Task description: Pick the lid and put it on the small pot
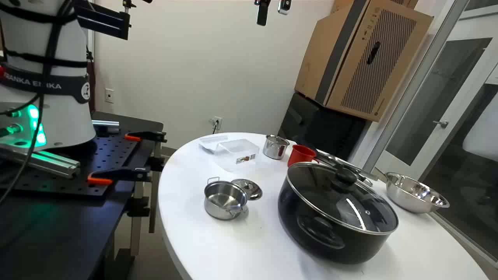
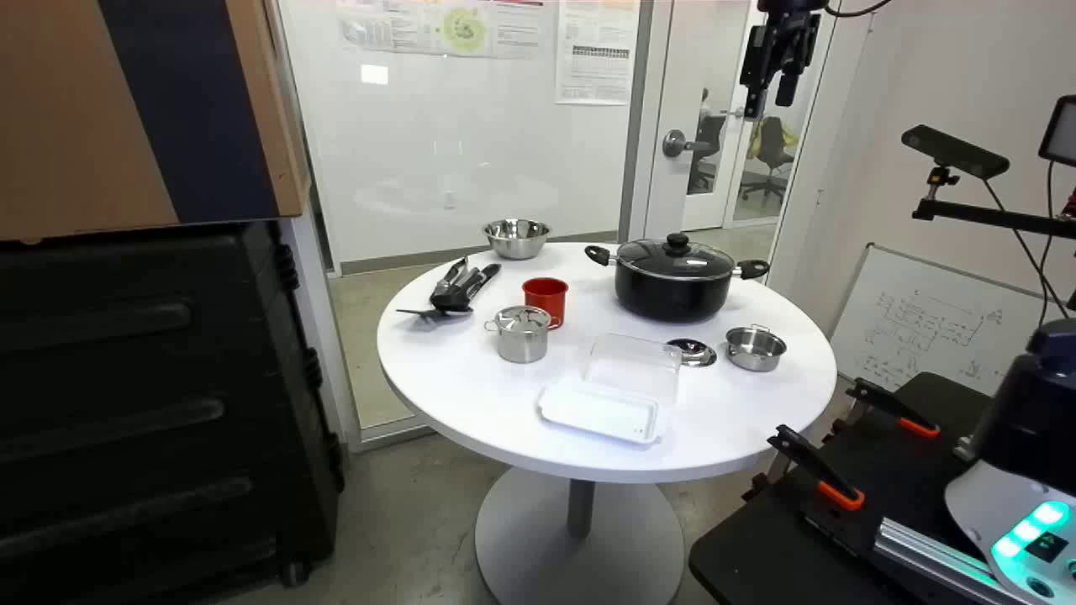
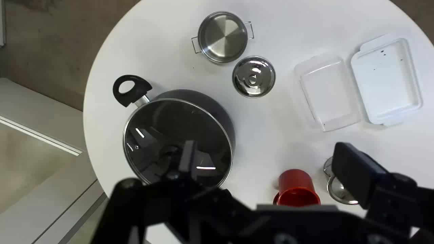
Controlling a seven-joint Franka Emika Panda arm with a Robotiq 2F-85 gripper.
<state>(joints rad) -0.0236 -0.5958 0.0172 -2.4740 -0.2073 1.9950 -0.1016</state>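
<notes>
The lid [image 1: 249, 189] is a small round shiny steel disc lying flat on the white table. It also shows in an exterior view [image 2: 693, 353] and the wrist view [image 3: 254, 77]. The small pot [image 1: 220, 209] is low and steel, with two wire handles, uncovered and upright beside the lid. It also shows in an exterior view [image 2: 754, 360] and the wrist view [image 3: 222, 38], a small gap from the lid. My gripper [image 3: 268, 162] is open and empty, high above the table. Its fingers show at the top of both exterior views [image 1: 274, 12] [image 2: 771, 95].
A large black pot [image 2: 672, 294] with a glass lid stands near the small pot. A clear plastic container [image 3: 330, 91] and a white tray [image 3: 386, 81] lie beyond the lid. A red mug [image 2: 545, 302], a lidded steel cup [image 2: 522, 343], utensils [image 2: 454, 290] and a steel bowl [image 2: 516, 241] also stand there.
</notes>
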